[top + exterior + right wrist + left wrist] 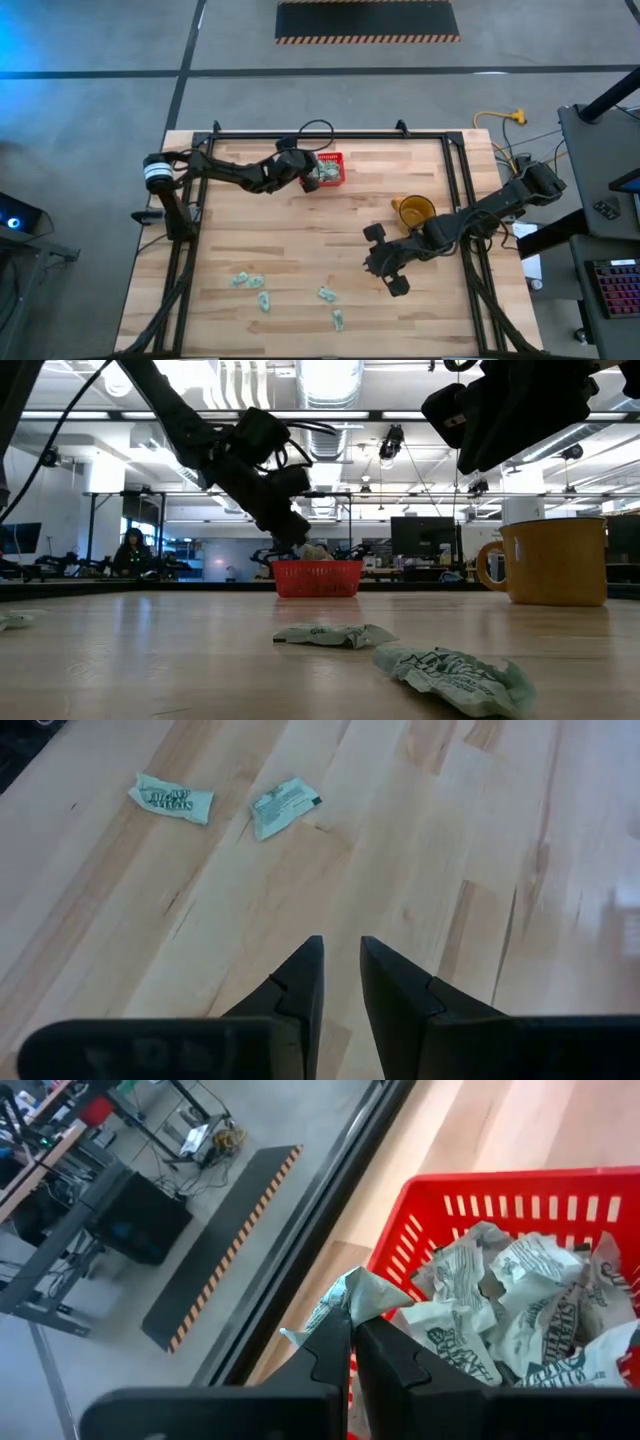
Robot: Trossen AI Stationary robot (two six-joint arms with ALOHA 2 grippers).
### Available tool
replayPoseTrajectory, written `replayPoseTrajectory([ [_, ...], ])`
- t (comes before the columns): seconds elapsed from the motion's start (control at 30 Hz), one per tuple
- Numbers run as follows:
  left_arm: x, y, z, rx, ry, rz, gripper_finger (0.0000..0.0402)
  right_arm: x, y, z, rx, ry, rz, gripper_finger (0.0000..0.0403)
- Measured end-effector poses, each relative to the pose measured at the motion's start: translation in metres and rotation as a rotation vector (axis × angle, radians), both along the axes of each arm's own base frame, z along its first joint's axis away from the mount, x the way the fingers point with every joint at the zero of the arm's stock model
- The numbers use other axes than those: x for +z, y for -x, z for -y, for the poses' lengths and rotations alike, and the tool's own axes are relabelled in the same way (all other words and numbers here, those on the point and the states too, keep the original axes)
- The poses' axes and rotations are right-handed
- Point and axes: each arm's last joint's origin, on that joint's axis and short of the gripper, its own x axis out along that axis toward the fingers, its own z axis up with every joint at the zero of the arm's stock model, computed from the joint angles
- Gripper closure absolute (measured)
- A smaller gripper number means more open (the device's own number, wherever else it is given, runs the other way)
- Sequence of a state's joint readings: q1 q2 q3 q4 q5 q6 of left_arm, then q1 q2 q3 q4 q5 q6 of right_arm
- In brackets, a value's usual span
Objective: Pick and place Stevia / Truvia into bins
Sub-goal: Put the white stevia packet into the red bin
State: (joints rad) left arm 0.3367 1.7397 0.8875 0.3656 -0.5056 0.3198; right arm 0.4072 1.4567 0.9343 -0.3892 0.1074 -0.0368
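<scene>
The red basket (330,170) at the far edge of the surface (300,240) already holds a crumpled heap of sachets (510,1305). The left gripper (352,1342) hangs at its rim, jaws clamped on one more sachet (350,1295), held crosswise, its long axis lying across the jaws. Five or so loose sachets (262,298) lie flat near the front edge, pointing every which way. The right gripper (340,970) hovers over bare wood, jaws slightly apart and empty, beside a yellow mug (413,211). I'd judge it past halfway.
</scene>
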Motion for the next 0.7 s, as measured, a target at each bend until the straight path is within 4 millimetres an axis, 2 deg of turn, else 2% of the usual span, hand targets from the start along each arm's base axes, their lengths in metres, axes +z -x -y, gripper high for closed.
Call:
replayPoseTrajectory([
  [0.2,-0.001,0.001,0.000,0.000,0.002,-0.003,0.0389,-0.001,0.000,0.000,0.000,0.000,-0.001,0.0346],
  [0.5,-0.001,0.002,0.002,-0.004,0.008,-0.021,0.0298,-0.002,0.000,0.000,0.000,-0.002,0.002,0.0346],
  [0.7,-0.002,0.015,0.021,-0.047,0.086,-0.255,0.0270,-0.009,-0.008,-0.004,0.033,-0.017,0.089,0.0346],
])
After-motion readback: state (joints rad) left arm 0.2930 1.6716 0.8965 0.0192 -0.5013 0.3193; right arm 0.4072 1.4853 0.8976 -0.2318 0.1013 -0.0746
